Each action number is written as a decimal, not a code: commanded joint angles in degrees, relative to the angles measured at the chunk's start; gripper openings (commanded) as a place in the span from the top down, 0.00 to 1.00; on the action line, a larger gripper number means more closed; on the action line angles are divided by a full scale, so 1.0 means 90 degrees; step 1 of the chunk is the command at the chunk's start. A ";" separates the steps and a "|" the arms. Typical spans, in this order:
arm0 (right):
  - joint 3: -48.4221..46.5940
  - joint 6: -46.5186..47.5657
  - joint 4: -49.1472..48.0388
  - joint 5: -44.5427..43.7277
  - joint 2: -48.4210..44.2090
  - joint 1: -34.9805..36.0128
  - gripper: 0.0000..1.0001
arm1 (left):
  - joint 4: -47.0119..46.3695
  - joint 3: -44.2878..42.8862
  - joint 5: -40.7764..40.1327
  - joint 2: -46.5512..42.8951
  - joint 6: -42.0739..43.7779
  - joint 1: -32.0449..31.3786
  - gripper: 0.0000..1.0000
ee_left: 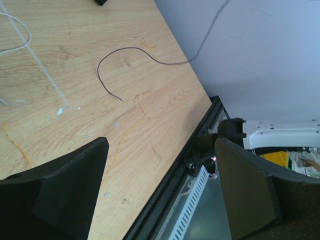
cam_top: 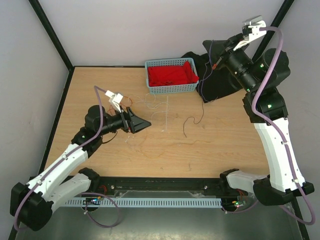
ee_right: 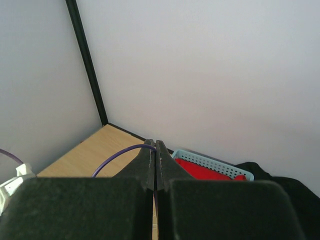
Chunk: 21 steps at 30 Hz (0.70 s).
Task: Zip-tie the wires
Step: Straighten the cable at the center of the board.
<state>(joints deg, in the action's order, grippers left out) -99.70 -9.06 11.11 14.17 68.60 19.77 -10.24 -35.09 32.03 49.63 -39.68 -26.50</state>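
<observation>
Top external view is showing the left gripper (cam_top: 140, 122) hovering well above the wooden table (cam_top: 100, 85), left of centre, fingers spread wide with nothing between them; the left wrist cam is backing that up, both black pads are sitting far apart over bare wood near the table's edge (ee_left: 161, 145).

The right gripper (cam_top: 209, 47) is hanging way up at the back right, above a black cloth (cam_top: 220, 82); on the right wrist cam its fingers are pressed tight together (ee_right: 155, 145), and a thin purplish strand (ee_right: 117, 155) is curving right up to the tips, so it looks pinched in there. From above, that strand (cam_top: 200, 95) is trailing down past the cloth and curling onto the table; the left wrist cam is catching its dark loop (ee_left: 107, 55) lying on the wood, then rising off the edge.

The rest of the wires (cam_top: 150, 102) are lying loose in a thin tangle in front of the blue basket (cam_top: 170, 90), which is holding a red cloth (cam_top: 170, 75). The zip tie (cam_top: 165, 114) is lying flat and straight mid-table, just right of the left gripper and not touched by either one; it's the pale strip (ee_left: 45, 70) on the left wrist cam too.
</observation>
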 commanded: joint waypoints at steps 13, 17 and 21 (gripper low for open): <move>-0.0005 -0.0055 -0.0383 -0.0031 -0.0232 -0.0011 1.00 | -0.0454 -0.1098 -0.0640 0.2385 0.2873 -0.0929 0.12; 0.0013 -0.0053 -0.0384 -0.0012 -0.0304 -0.0010 1.00 | -0.0454 -0.1486 -0.0839 0.3176 0.3639 -0.1250 0.13; 0.0005 -0.0029 -0.0377 -0.0052 -0.0355 -0.0018 1.00 | -0.0454 -0.1756 -0.0961 0.3806 0.4274 -0.1621 0.13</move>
<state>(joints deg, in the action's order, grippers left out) -99.09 -9.21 10.15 13.87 66.87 19.77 -12.95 -47.99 25.17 80.20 -10.41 -38.37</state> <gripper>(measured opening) 0.014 0.870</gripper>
